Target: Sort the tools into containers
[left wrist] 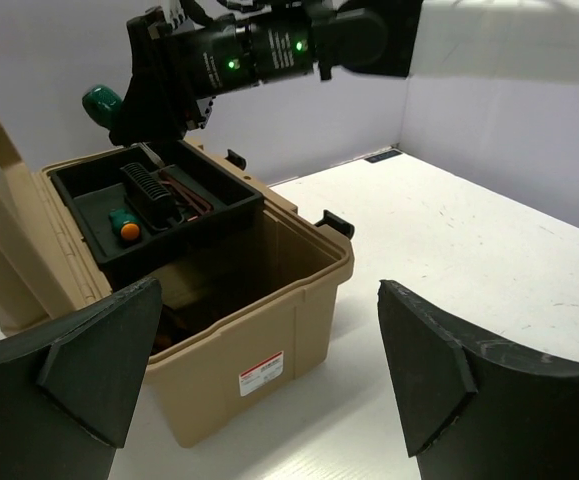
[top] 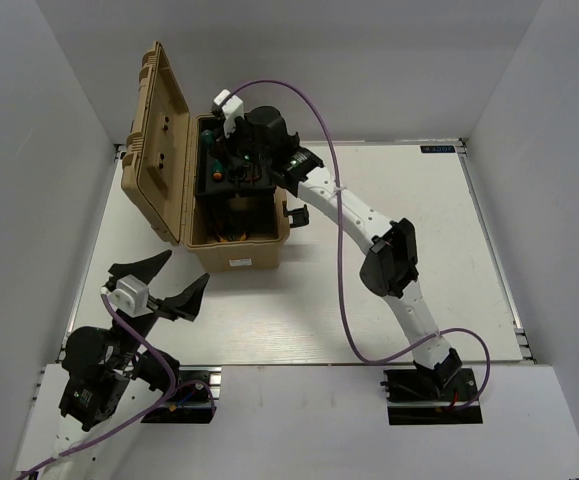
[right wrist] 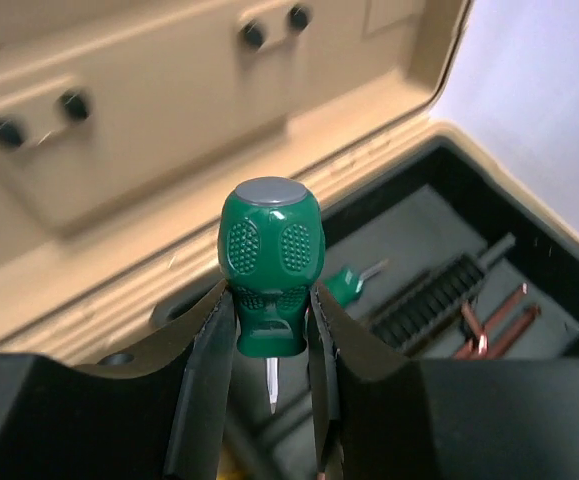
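The tan toolbox (top: 239, 250) is set at the left rear of the white table (top: 419, 220), with its lid (top: 154, 140) thrown open to the left. Bare tabletop is left to the right of and in front of the box. A black tray (left wrist: 219, 205) is seated in the rear half of the box, while the front half is left uncovered.

A green-handled screwdriver (right wrist: 269, 260) is pinched at its neck by the right gripper (right wrist: 269, 335) and is held above the tray, close to the lid's inner face. Its rounded butt is turned towards the wrist camera and its shaft is pointed down at the tray. The exact tilt of the long axis cannot be judged well.

Below it, a second screwdriver (right wrist: 347, 283), a ribbed black block (right wrist: 429, 300) and thin reddish pieces (right wrist: 494, 325) are seen lying in the tray.

The left gripper (top: 166, 283) is spread wide and is held just off the box's front left corner, gripping nothing.
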`<state>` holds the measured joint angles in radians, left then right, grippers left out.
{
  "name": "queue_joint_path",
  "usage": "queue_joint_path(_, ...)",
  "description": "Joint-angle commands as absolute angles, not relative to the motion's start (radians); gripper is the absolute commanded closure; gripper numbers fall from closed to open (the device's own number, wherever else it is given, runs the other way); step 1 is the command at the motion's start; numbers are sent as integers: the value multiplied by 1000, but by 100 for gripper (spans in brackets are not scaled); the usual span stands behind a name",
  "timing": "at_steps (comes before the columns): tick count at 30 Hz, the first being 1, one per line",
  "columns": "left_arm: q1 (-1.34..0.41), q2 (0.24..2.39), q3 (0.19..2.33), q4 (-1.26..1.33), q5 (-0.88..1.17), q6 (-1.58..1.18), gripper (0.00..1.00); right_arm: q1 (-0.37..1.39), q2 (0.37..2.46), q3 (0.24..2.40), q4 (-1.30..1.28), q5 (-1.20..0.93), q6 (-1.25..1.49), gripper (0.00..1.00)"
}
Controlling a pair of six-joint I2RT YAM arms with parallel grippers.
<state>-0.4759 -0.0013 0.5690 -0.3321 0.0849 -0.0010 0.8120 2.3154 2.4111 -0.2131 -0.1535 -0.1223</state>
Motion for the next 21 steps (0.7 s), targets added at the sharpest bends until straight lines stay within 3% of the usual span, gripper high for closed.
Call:
queue_joint_path(1, -457, 1, 568, -333, 83, -8, 1, 781, 2344, 2416, 106, -207, -32, 100)
queue_joint_path(18, -457, 34, 568, -351, -31, -47, 1, 779, 2467, 2329, 181, -289, -63, 100)
queue_joint_path(21, -457, 60, 586, -365, -49, -67, 1, 776, 2482, 2329, 199, -262, -74, 77)
